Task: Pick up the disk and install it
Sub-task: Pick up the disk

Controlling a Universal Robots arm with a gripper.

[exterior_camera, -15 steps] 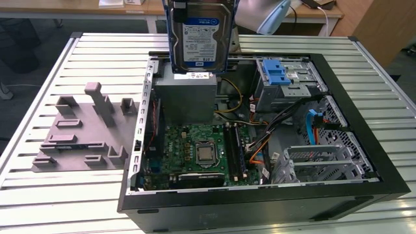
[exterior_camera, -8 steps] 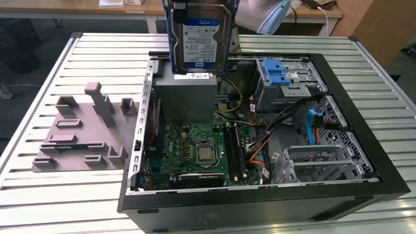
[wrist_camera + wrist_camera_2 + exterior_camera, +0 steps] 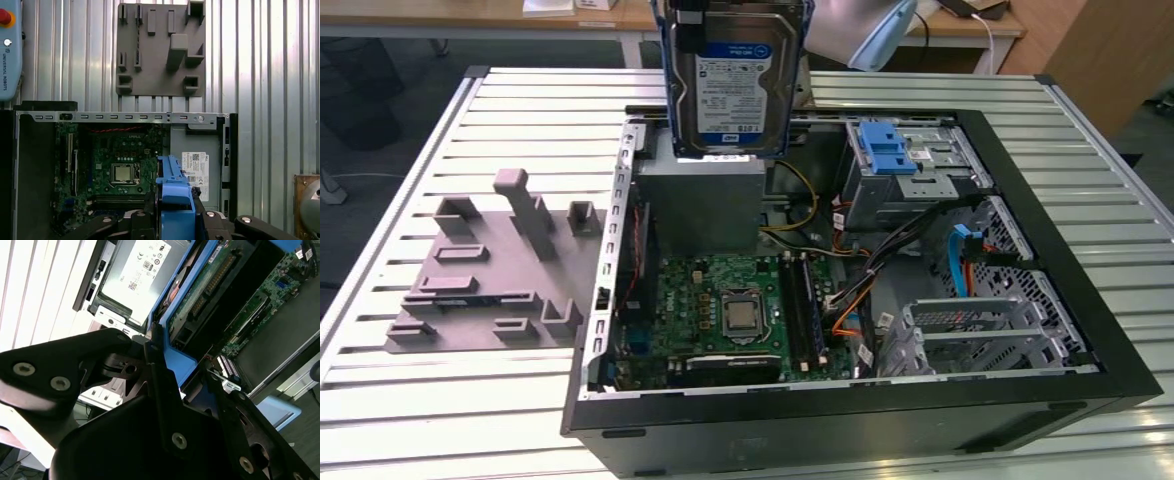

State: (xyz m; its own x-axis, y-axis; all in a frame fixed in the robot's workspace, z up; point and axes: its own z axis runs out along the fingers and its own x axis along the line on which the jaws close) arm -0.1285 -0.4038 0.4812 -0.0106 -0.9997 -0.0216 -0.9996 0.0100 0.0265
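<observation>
One disk (image 3: 727,90), upright, hangs over open PC case (image 3: 1067,250), just above grey box (image 3: 700,195). Tool (image 3: 175,207) is clamped tight on disk's blue frame edges. Case sits on slatted desk (image 3: 494,110).

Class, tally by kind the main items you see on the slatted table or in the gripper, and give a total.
Disk: 1, clamped in the gripper
Open computer case: 1
Grey fixture plate: 1
Total: 3
</observation>
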